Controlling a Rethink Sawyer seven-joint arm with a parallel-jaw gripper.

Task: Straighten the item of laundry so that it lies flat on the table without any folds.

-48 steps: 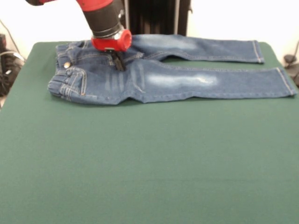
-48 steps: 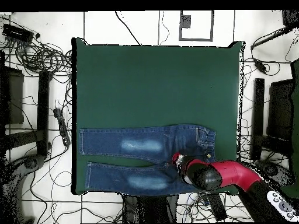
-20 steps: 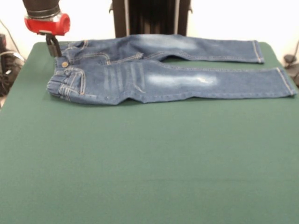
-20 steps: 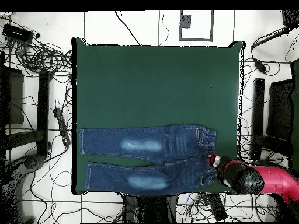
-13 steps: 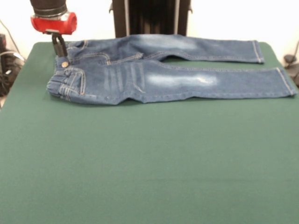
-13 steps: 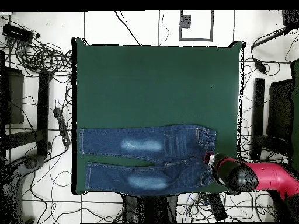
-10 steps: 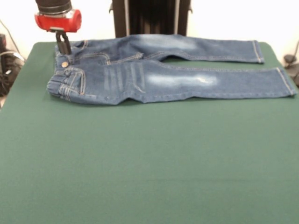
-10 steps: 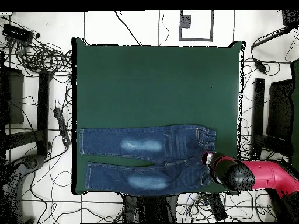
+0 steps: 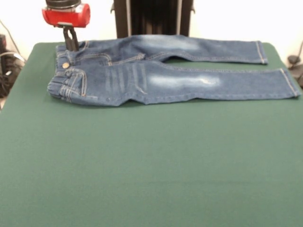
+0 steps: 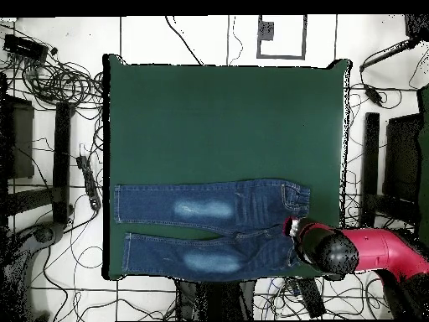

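The item of laundry (image 9: 161, 78), a small pair of blue jeans, lies along the far side of the green table (image 9: 151, 165). Its waist is at the left and both legs run out to the right. The near waistband corner (image 9: 64, 87) looks bunched up. My gripper (image 9: 72, 46) hangs under a red ring at the waistband's far corner, its fingers together as one narrow dark bar. I cannot tell whether they pinch cloth. In the overhead view the jeans (image 10: 209, 226) lie near the bottom edge, and the red arm (image 10: 369, 251) covers the gripper beside the waist.
The far leg's cuff (image 9: 260, 52) lies close to the table's far right corner. Cables and stands (image 10: 59, 126) ring the table on the floor. A black column (image 9: 151, 16) stands behind the far edge.
The gripper left the jeans' crotch, went out past the waist, then came back right a little to the waistband's far corner. The jeans have not visibly moved.
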